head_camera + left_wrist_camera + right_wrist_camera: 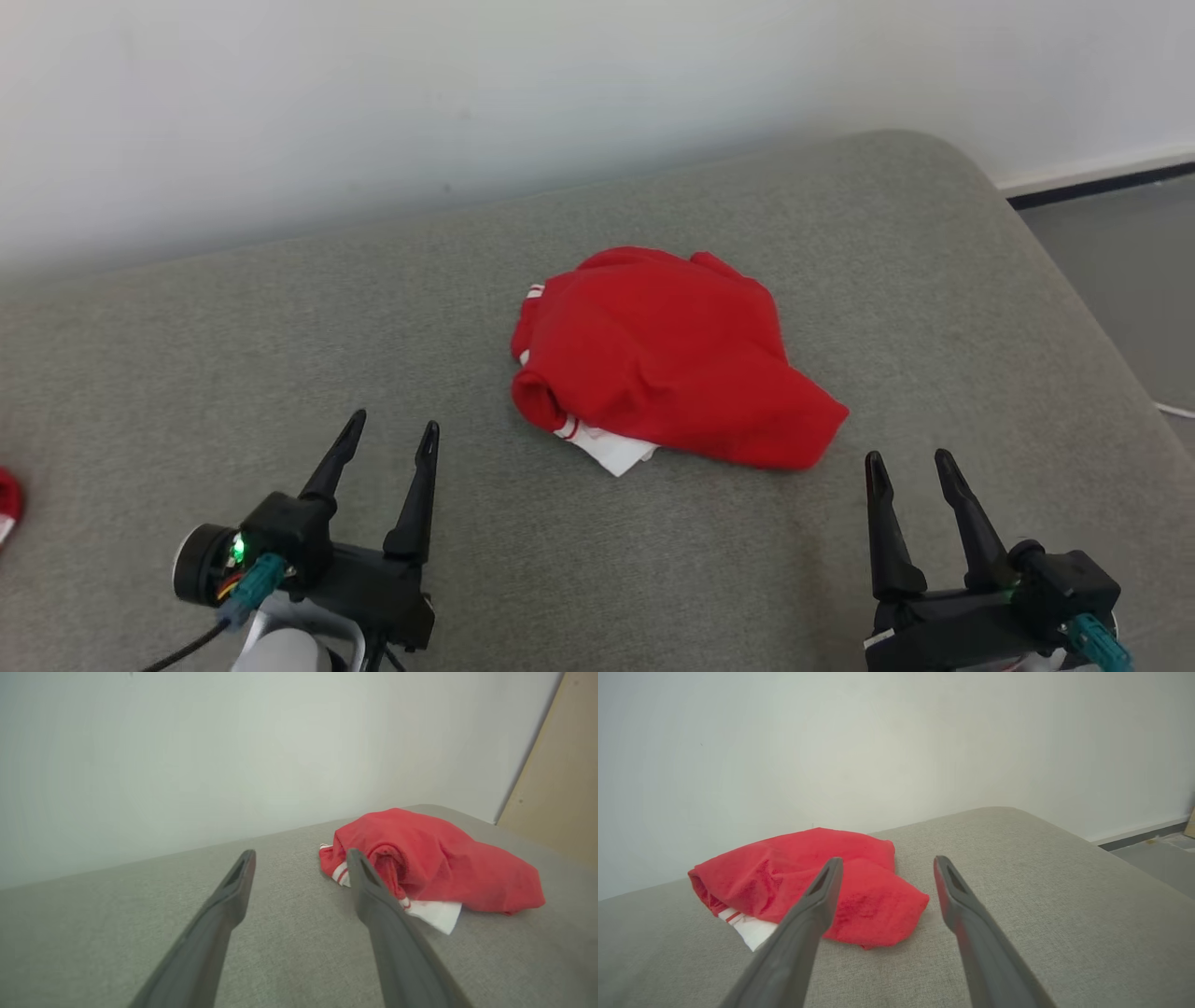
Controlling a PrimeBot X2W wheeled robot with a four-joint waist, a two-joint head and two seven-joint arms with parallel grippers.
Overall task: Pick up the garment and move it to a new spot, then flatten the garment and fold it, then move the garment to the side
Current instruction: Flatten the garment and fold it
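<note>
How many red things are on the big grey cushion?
2. The crumpled red garment lies in the middle. A small red thing peeks in at the head view's left edge, mostly cut off; more may lie beyond the frame.

Grey cushioned surface [653,579] against white wall [373,93].
</note>
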